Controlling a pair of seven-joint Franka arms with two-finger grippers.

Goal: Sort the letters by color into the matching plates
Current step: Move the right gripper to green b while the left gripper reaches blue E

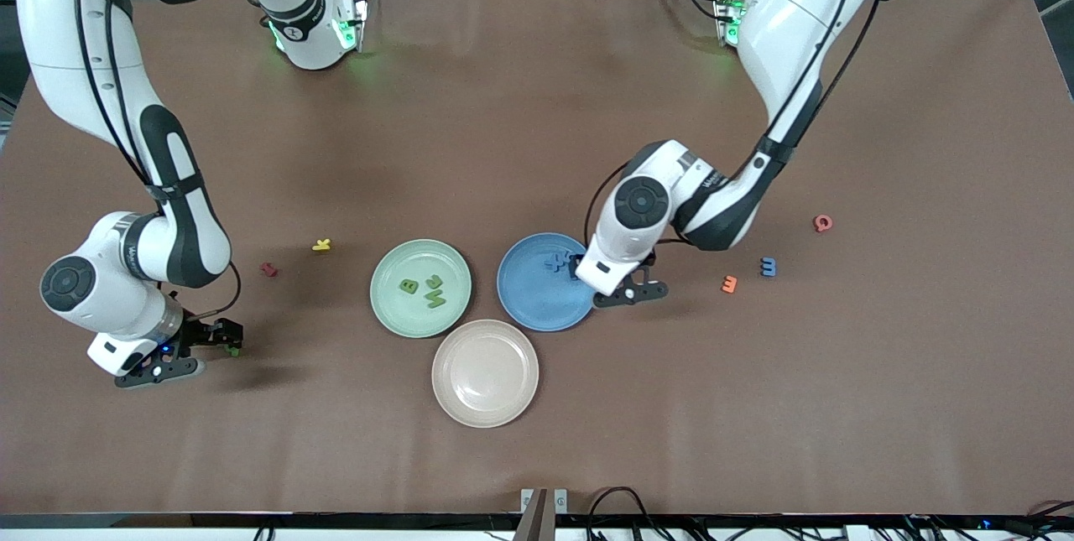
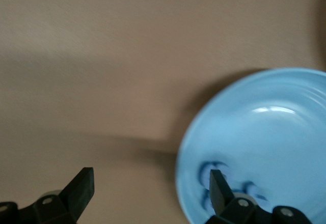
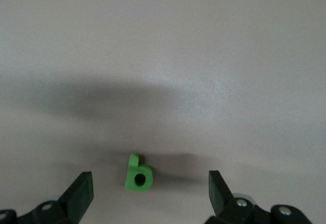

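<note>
My right gripper is open and low over the table at the right arm's end. A bright green letter lies on the table between its fingers, untouched; it also shows in the front view. The pale green plate holds three green letters. My left gripper is open and empty at the blue plate's rim. One finger is over the blue letters in that plate, the other over bare table. Another blue letter lies toward the left arm's end.
A beige-pink plate sits nearer the front camera than the two plates. An orange letter and a red letter lie near the loose blue one. A yellow letter and a dark red letter lie beside the green plate.
</note>
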